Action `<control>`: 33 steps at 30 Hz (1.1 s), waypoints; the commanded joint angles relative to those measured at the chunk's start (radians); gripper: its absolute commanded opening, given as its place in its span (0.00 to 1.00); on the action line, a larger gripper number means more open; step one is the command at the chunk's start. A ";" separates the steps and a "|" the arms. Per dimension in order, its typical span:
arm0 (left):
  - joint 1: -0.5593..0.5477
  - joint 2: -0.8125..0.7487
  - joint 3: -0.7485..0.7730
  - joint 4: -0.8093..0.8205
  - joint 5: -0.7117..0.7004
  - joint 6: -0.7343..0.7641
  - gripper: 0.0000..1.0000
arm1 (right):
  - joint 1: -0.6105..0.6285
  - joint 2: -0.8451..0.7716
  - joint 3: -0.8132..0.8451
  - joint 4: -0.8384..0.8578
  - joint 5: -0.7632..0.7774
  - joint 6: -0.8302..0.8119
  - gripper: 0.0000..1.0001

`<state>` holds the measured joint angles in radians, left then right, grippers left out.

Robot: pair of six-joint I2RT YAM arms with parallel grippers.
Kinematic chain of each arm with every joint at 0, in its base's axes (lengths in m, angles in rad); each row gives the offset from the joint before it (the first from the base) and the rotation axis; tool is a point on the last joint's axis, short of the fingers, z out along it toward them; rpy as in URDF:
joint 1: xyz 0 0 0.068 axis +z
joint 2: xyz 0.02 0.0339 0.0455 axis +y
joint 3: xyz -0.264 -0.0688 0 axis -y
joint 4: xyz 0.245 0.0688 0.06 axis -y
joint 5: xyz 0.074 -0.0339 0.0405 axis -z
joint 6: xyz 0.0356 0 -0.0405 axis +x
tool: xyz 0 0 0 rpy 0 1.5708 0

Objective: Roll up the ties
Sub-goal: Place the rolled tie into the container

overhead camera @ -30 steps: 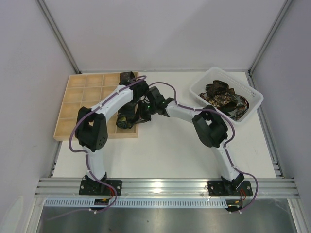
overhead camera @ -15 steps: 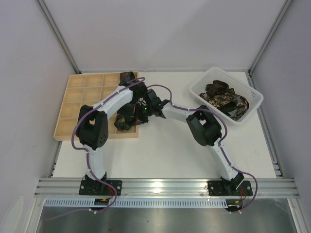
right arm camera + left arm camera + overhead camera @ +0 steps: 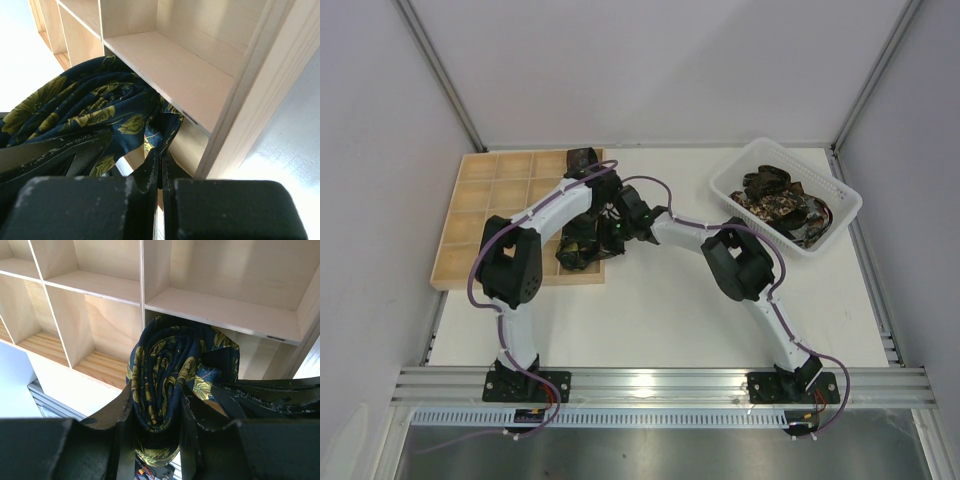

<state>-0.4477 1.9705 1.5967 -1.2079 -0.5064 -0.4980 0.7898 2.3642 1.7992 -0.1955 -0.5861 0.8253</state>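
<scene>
A navy tie with yellow-green flowers is rolled into a coil, and my left gripper is shut on it, one finger on each side. The roll hangs over a cell near the right edge of the wooden grid tray. My right gripper is shut, with a loose fold of the same tie pinched at its tips beside the tray wall. From above, both grippers meet at the roll on the tray. Another dark roll sits in the tray's top right cell.
A white slotted basket at the back right holds several more dark printed ties. The tray's other cells show bare wood. The right arm crosses above the white table between tray and basket.
The right arm has swung left, its elbow and wrist closer to the tray. The left arm shifted slightly. Both grips look unchanged.
</scene>
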 commanded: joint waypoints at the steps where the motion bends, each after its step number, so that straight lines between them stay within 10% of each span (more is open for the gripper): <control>1: -0.011 0.004 -0.035 0.021 -0.026 0.016 0.00 | 0.006 -0.084 0.020 -0.001 0.051 -0.061 0.00; 25: -0.019 0.067 -0.115 0.085 -0.014 0.058 0.00 | -0.001 -0.063 0.031 0.037 0.002 -0.038 0.00; 33: -0.020 0.083 -0.139 0.084 -0.037 0.056 0.01 | -0.021 -0.074 0.022 -0.027 -0.024 -0.054 0.31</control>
<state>-0.4252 1.9831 1.5074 -1.0710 -0.4683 -0.4603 0.7689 2.3161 1.7573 -0.2047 -0.6018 0.8032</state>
